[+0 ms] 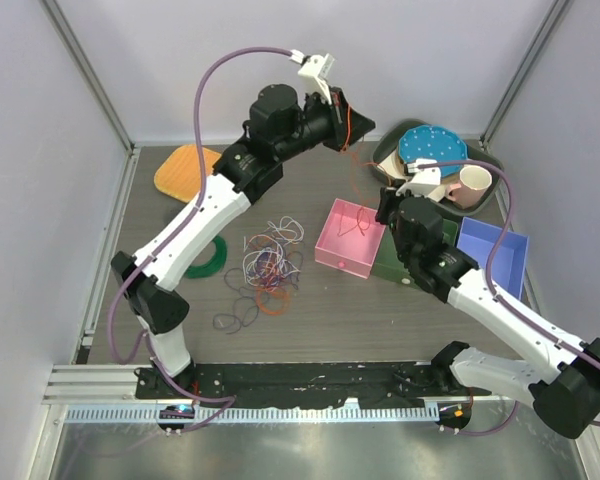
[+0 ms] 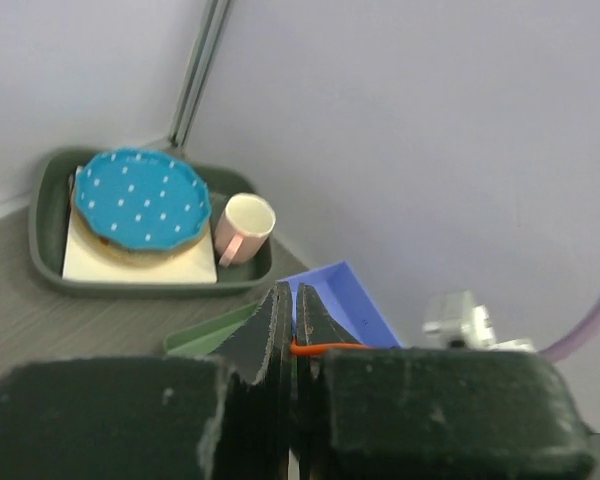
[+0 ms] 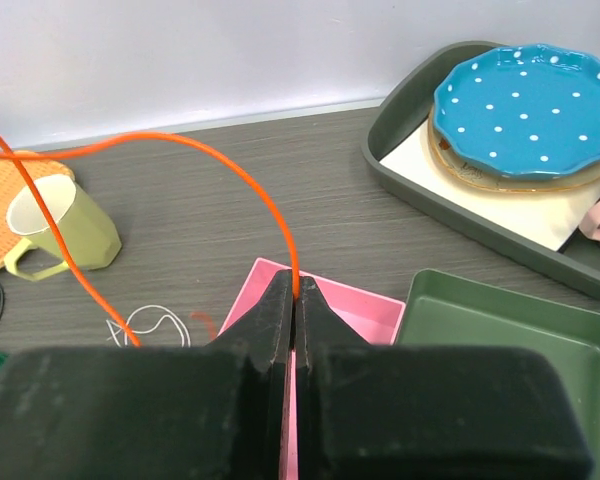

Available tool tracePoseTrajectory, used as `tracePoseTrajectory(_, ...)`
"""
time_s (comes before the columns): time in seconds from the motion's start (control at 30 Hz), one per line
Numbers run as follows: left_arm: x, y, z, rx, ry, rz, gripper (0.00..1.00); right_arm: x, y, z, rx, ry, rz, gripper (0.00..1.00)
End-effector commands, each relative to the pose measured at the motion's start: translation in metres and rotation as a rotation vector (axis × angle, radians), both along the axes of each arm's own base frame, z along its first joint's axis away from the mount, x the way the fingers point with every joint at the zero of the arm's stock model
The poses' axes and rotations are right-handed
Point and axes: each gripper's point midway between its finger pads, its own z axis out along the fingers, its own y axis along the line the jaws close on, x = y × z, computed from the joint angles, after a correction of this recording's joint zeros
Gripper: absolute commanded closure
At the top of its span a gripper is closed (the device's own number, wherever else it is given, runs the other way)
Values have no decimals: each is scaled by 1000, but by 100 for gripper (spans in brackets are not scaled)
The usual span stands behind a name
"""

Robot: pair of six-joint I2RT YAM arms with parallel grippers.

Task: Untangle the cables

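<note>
A tangle of thin white, red, orange, blue and purple cables (image 1: 270, 265) lies on the table's middle. One orange cable (image 3: 230, 170) is stretched between both grippers. My left gripper (image 1: 346, 128) is raised at the back, shut on the orange cable (image 2: 330, 348), which shows between its jaws (image 2: 293, 320). My right gripper (image 1: 383, 207) is shut on the same cable (image 1: 360, 190) just above the pink box (image 1: 350, 240); in the right wrist view the cable rises from the closed fingertips (image 3: 295, 285) and arcs left. A white loop (image 3: 150, 325) lies beside the box.
A dark tray (image 1: 485, 160) with a blue dotted plate (image 1: 430, 148) and pink mug (image 1: 473, 185) stands back right. A green tray (image 3: 500, 330) and blue box (image 1: 495, 255) sit right of the pink box. Orange mat (image 1: 185, 170), green mug (image 3: 65, 225), green wound ring (image 1: 212, 262) lie left.
</note>
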Motion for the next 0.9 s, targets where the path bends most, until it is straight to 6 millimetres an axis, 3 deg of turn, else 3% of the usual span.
tracePoseTrajectory(0.0,16,-6,-44,68,20,39,100,8,-8,6,6,-32,-53,99)
tracePoseTrajectory(0.1,30,-1,-101,155,72,105,100,13,-4,-16,16,1,-55,99)
tracePoseTrajectory(0.17,35,0,-116,172,77,122,100,18,0,-37,-2,30,-50,99)
tracePoseTrajectory(0.27,38,-4,-140,194,103,113,100,26,4,-52,-14,53,-52,99)
tracePoseTrajectory(0.37,40,-10,-136,193,110,93,100,30,3,-60,-22,70,-71,99)
tracePoseTrajectory(0.4,39,-13,-121,173,93,79,100,30,3,-60,-19,70,-77,99)
tracePoseTrajectory(0.5,37,-18,-110,153,83,55,100,28,0,-69,-11,89,-91,99)
tracePoseTrajectory(0.73,48,-30,-143,175,109,44,100,21,-8,-103,-34,165,-118,92)
tracePoseTrajectory(0.83,55,-38,-154,185,115,35,100,17,-10,-107,-40,200,-124,79)
tracePoseTrajectory(0.87,61,-40,-152,176,117,33,100,13,-6,-108,-48,224,-86,63)
